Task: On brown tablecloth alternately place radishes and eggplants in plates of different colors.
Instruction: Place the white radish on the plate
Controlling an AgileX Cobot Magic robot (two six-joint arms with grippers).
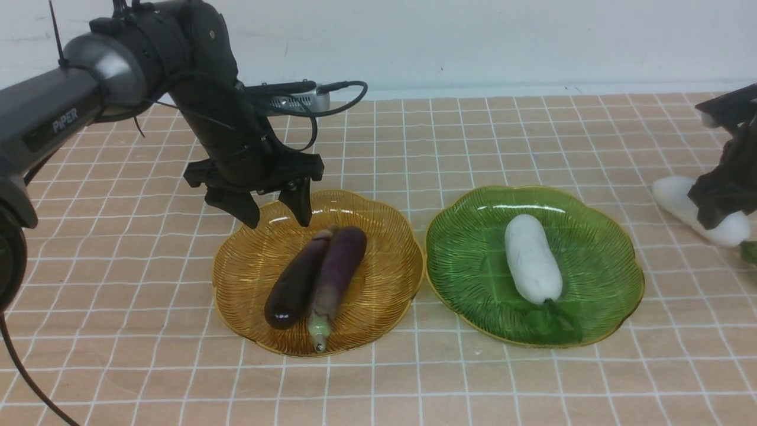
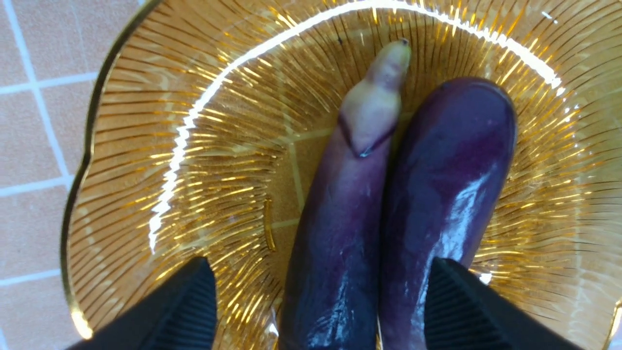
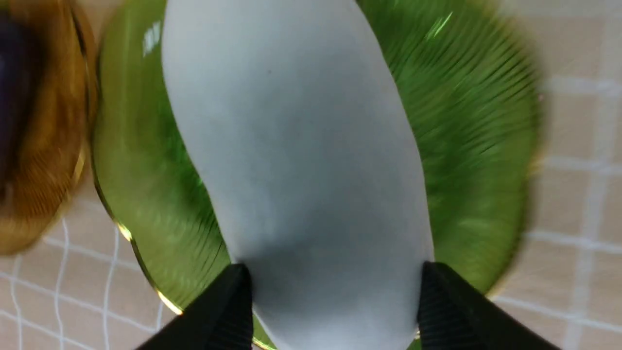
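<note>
Radish [image 3: 301, 170] tight in right pincer [image 3: 335, 301]; left pincer [image 1: 278, 220] wide, empty, above 2 eggplants [image 1: 334, 272].

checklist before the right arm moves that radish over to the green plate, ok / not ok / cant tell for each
1. Right gripper has a finger on each side of the held radish: ok.
2. Green plate has free space beside the plated radish: ok.
3. Left gripper is open, empty and away from the green plate: ok.
4. Dark eggplant and lighter eggplant both lie inside the amber plate: ok.
5. Held radish is lifted clear of the tablecloth: ok.
</note>
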